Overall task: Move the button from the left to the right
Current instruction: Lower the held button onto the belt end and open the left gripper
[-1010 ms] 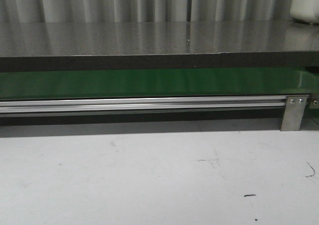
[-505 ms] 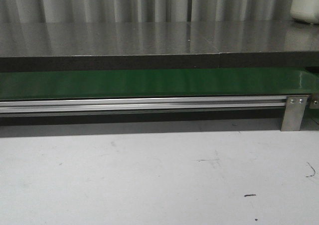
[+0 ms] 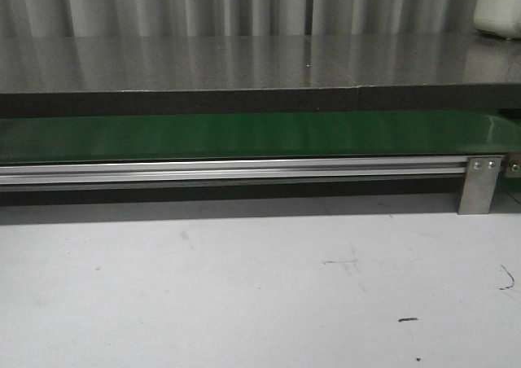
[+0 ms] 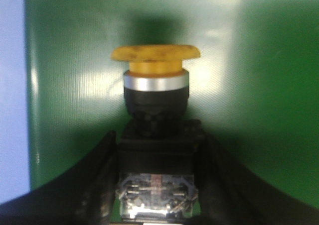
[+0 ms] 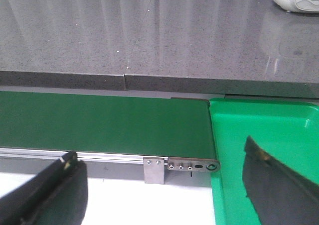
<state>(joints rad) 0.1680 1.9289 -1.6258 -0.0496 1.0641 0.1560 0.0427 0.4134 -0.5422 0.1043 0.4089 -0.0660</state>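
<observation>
The small push-button with black boxy body and round orange-yellow cap (image 4: 155, 130) is held between the closed fingers of the left gripper (image 4: 155, 185) over the green conveyor belt (image 4: 259, 85), its long axis toward 12 o'clock (cap outermost), while the right gripper (image 5: 164, 185) hangs spread and empty.

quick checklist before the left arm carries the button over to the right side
1. Left gripper around the button: ok, a finger stands at each side of the black body.
2. Firm pad contact: cannot tell, the view is blurred.
3. Button upright, orange-yellow cap away from the fingers: ok.
4. Right gripper open and empty: ok.
5. Drop area: ok, green belt and green tray show nothing lying on them.
6. Arms' path in the front view: cannot tell, neither arm shows there.
</observation>
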